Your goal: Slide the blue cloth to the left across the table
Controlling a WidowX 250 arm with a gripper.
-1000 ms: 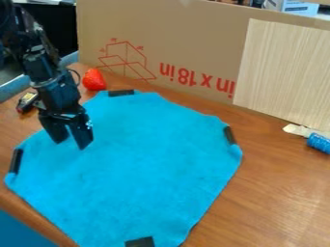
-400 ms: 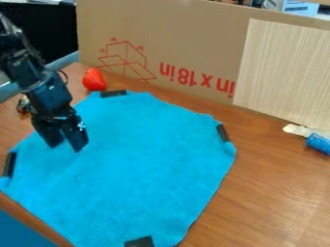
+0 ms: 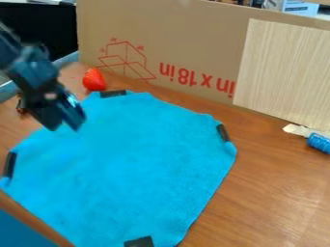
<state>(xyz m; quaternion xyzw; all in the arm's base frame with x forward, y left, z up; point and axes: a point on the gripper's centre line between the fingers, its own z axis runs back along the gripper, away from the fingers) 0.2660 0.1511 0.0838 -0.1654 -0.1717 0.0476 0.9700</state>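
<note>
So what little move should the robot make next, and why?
I'd guess a small lift, up and away from the cloth: the black gripper hangs over the upper left part of the blue cloth, which already looks spread out, with no large fold showing. Going up, rather than sideways, would probably also avoid nudging the red strawberry-like object beyond the cloth's far edge.

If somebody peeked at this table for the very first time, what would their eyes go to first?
Probably the big bright blue cloth, spread across the middle and left of the table. Next might come the black end effector at the cloth's upper-left edge, then the little red strawberry-like thing near the tall cardboard at the back.
</note>
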